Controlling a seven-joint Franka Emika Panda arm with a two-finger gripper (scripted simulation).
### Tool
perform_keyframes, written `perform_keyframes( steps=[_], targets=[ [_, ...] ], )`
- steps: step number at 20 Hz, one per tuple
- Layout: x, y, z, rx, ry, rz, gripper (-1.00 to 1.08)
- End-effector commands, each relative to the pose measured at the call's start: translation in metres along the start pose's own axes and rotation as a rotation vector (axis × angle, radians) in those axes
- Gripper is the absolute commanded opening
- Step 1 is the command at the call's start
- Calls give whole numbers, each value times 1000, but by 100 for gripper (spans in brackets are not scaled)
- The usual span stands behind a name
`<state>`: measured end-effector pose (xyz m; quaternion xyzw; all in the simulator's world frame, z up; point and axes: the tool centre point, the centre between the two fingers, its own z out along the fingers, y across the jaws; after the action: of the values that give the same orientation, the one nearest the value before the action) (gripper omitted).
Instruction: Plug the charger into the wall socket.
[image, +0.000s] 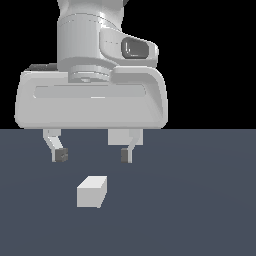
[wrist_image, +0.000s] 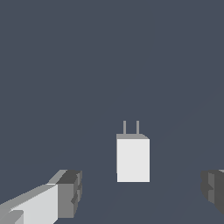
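Note:
The charger (image: 91, 191) is a small off-white block lying on the dark grey floor. In the wrist view the charger (wrist_image: 133, 159) shows two thin prongs at one end. My gripper (image: 93, 156) is open and empty, hanging a little above the charger, its fingers apart from it. In the wrist view the gripper (wrist_image: 142, 192) has its dark pads (wrist_image: 70, 192) on either side of the block, with wide gaps. An off-white flat patch (image: 118, 136) shows just under the hand, behind one finger. It may be the wall socket, mostly hidden.
The dark grey floor (image: 200, 210) stretches all around the charger. The large white hand body (image: 90, 100) fills the upper middle of the exterior view and hides what lies behind it.

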<state>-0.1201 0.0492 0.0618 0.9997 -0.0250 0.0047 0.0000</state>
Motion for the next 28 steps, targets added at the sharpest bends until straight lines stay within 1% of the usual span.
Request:
perform_keyframes(
  steps=[1,10,20,26,27,28],
  targets=[
    [-1,-1,1,0,1,1,100],
    [1,0,4,0,1,1,100],
    [0,0,42,0,1,1,100],
    [1,0,50,0,1,1,100],
    [1,0,50,0,1,1,-100],
    [1,0,50,0,1,1,-100]
  ],
)
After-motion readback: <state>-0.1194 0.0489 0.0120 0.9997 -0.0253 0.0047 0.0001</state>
